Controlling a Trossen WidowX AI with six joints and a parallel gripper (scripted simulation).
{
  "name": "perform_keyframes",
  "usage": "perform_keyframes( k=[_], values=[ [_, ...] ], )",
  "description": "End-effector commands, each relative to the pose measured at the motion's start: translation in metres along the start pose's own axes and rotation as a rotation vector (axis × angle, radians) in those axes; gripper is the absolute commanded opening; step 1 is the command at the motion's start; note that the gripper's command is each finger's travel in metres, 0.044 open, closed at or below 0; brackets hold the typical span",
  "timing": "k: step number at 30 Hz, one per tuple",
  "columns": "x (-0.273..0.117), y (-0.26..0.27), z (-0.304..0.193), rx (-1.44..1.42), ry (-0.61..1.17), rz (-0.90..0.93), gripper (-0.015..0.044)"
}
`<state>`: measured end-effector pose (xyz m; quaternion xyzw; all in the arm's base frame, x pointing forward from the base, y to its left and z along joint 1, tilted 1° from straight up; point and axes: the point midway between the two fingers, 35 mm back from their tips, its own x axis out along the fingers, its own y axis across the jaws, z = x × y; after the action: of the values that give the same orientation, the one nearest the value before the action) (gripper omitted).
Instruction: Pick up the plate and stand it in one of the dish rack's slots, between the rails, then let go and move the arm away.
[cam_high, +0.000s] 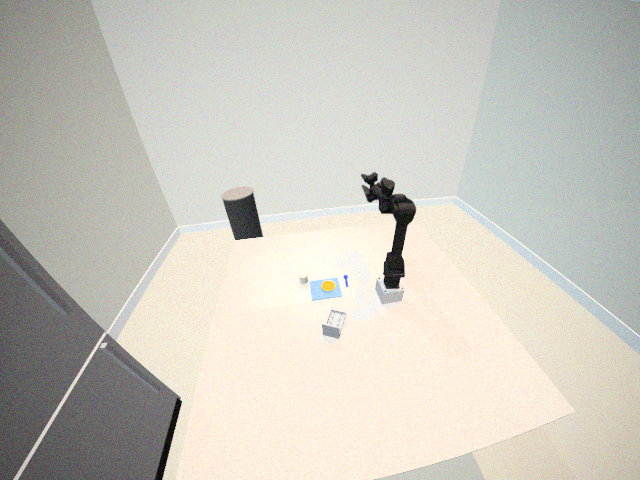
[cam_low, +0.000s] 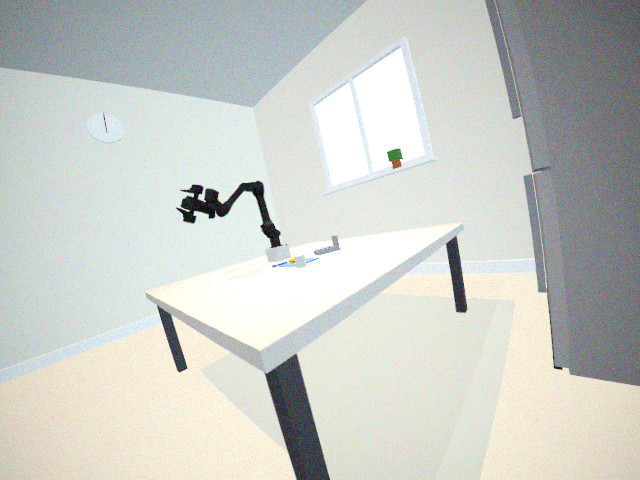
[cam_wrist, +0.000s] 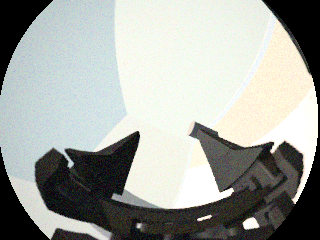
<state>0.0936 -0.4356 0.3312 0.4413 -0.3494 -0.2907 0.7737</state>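
Pale tbl (cam_high: 392, 372) (cam_low: 310, 310), lt-coloured rm.

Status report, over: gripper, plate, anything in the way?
Gripper open, raised, nothing held. Yellow plate flat on blue mat. Dish rack unfilled by plate. No obstruction seen above plate.

A white cup (cam_high: 303, 279) (cam_low: 300, 261) stands near a blue spoon (cam_high: 346, 281) (cam_low: 279, 264).

Top and exterior both see the table (cam_high: 392, 372) (cam_low: 310, 310) from afar.
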Motion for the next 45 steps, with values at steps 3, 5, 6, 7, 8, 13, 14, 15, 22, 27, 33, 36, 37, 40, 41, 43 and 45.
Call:
perform_keyframes(
  k=[3,5,6,7,8,13,14,15,22,27,33,36,37,40,41,43,45],
  values=[
    [0.016,-0.017,-0.03,-0.024,0.056,-0.068,0.04],
    [0.02,-0.022,-0.04,-0.032,0.077,-0.09,0.04],
    [0.022,-0.024,-0.046,-0.037,0.088,-0.101,0.04],
    [0.024,-0.026,-0.051,-0.042,0.1,-0.111,0.04],
    [0.026,-0.028,-0.057,-0.047,0.111,-0.122,0.04],
    [0.033,-0.035,-0.09,-0.048,0.188,-0.153,0.04],
    [0.034,-0.036,-0.096,-0.049,0.202,-0.159,0.04],
    [0.035,-0.037,-0.102,-0.05,0.216,-0.164,0.04],
    [0.037,-0.045,-0.136,-0.092,0.298,-0.202,0.04],
    [0.036,-0.052,-0.165,-0.155,0.375,-0.235,0.04],
    [0.033,-0.059,-0.2,-0.205,0.464,-0.278,0.04],
    [0.031,-0.063,-0.219,-0.233,0.513,-0.3,0.04],
    [0.03,-0.064,-0.225,-0.242,0.53,-0.307,0.04],
    [0.026,-0.067,-0.244,-0.275,0.583,-0.328,0.04],
    [0.024,-0.068,-0.25,-0.286,0.602,-0.335,0.04],
    [0.02,-0.071,-0.263,-0.31,0.64,-0.348,0.04],
    [0.016,-0.073,-0.275,-0.335,0.679,-0.36,0.04]
  ],
)
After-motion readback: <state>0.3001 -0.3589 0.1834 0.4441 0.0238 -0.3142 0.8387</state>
